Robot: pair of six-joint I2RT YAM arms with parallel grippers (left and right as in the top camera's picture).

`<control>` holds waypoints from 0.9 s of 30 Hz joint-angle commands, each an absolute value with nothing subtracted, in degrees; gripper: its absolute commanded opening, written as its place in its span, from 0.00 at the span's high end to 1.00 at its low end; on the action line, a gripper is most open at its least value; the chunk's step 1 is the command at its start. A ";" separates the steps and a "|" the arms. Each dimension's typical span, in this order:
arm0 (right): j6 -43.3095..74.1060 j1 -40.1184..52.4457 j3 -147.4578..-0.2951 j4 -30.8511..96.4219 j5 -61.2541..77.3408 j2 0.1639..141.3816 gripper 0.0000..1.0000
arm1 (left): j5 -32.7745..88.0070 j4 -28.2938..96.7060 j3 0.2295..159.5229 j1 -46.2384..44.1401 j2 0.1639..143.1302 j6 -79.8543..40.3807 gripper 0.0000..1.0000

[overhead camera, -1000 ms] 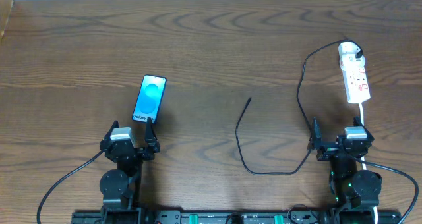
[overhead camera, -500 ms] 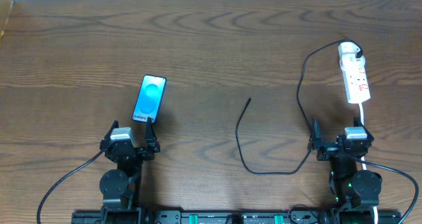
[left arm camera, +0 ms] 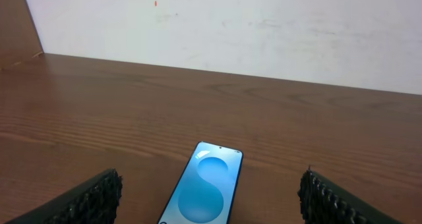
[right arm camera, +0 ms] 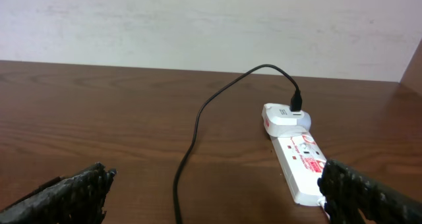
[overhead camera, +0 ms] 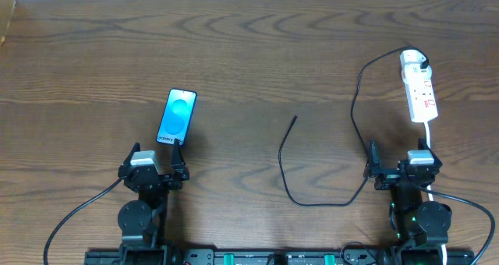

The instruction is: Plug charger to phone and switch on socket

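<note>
The phone [overhead camera: 177,116] lies flat on the table at the left, screen up and lit blue; it also shows in the left wrist view [left arm camera: 204,191]. My left gripper [overhead camera: 153,168] is open just behind it, with the phone beyond and below its fingertips [left arm camera: 210,197]. The charger's black cable [overhead camera: 355,117] loops across the right half, its loose plug tip [overhead camera: 294,118] lying near the centre. Its white adapter [overhead camera: 412,60] sits in the far end of the socket [overhead camera: 422,96], also seen in the right wrist view [right arm camera: 302,159]. My right gripper [overhead camera: 399,168] is open and empty [right arm camera: 214,197], near the socket's near end.
The socket's white cord [overhead camera: 430,140] runs back past my right gripper toward the table's front edge. A white wall stands beyond the table's far edge [left arm camera: 264,33]. A brown board edge shows at the far left corner [overhead camera: 6,19].
</note>
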State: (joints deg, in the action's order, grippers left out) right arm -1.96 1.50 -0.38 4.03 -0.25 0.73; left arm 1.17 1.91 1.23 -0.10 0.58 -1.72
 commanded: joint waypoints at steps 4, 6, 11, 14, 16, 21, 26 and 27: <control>-2.63 1.13 -0.32 4.29 -0.73 0.49 0.01 | 0.89 4.05 0.23 0.10 0.34 -2.48 0.14; -2.63 1.15 -0.32 4.29 -0.73 0.49 0.01 | 1.32 4.05 0.23 0.10 0.34 -2.46 0.14; -2.63 1.15 -0.32 4.29 -0.73 0.49 0.01 | 1.52 4.05 0.25 0.10 0.34 -2.42 0.14; -2.63 1.15 -0.32 4.29 -0.73 0.49 0.01 | 3.49 4.10 0.56 0.10 0.40 -2.44 0.14; -2.63 1.15 -0.32 4.29 -0.73 0.49 0.01 | 3.64 4.14 0.91 0.10 0.93 -2.44 0.14; -2.63 1.13 -0.32 4.29 -0.73 0.49 0.01 | 3.66 4.25 2.57 0.10 3.60 -2.44 0.14; -2.63 1.15 -0.32 4.29 -0.73 0.49 0.01 | 3.66 4.25 5.39 0.10 7.27 -2.44 0.14; -2.63 1.15 -0.32 4.29 -0.73 0.49 0.01 | 3.66 4.25 6.15 0.10 8.05 -2.42 0.14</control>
State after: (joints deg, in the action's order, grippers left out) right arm -1.96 1.50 -0.38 4.05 -0.25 0.73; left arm 3.09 4.29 2.70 -0.10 6.20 -1.74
